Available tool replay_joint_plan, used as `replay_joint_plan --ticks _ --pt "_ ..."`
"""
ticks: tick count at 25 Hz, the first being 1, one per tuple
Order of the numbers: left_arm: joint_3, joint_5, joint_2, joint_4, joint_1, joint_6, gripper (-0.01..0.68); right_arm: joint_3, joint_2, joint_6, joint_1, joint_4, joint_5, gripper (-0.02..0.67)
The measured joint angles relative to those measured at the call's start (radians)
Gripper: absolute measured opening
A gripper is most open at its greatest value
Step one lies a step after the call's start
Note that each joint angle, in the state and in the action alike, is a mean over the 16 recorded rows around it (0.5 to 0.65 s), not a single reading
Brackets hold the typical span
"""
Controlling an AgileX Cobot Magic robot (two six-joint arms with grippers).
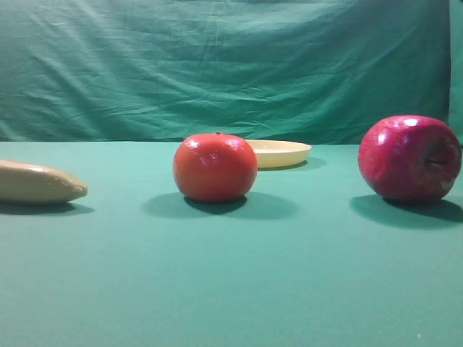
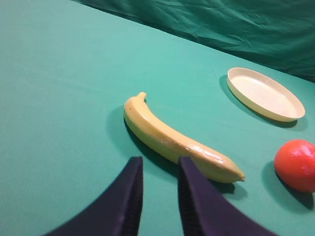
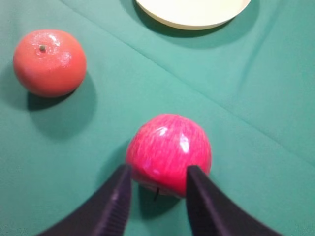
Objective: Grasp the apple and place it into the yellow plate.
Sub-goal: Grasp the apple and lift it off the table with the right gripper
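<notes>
Plate [image 1: 278,153] lying on the green cloth [image 1: 231,289], holding nothing in any view. Apple [image 3: 168,153] on the cloth, outside the plate and well apart from it, not yet between the right gripper's [image 3: 157,196] parted fingers; no contact. Orange fruit [image 3: 49,61] off to one side. Left gripper [image 2: 157,196] hovering by the banana [image 2: 177,141], fingers slightly apart, gripping nothing.
</notes>
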Motion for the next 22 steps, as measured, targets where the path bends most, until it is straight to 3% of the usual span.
replay_joint_plan --ticks 4,7,22 --pt "0.000 0.000 0.000 0.000 0.000 0.000 0.157 -0.028 0.096 0.013 0.000 0.011 -0.020 0.598" --pt "0.000 0.000 0.000 0.000 0.000 0.000 0.157 -0.042 0.162 0.022 0.000 0.014 -0.045 0.641" --pt "0.000 0.000 0.000 0.000 0.000 0.000 0.157 -0.089 0.389 0.026 0.000 0.018 -0.141 0.585"
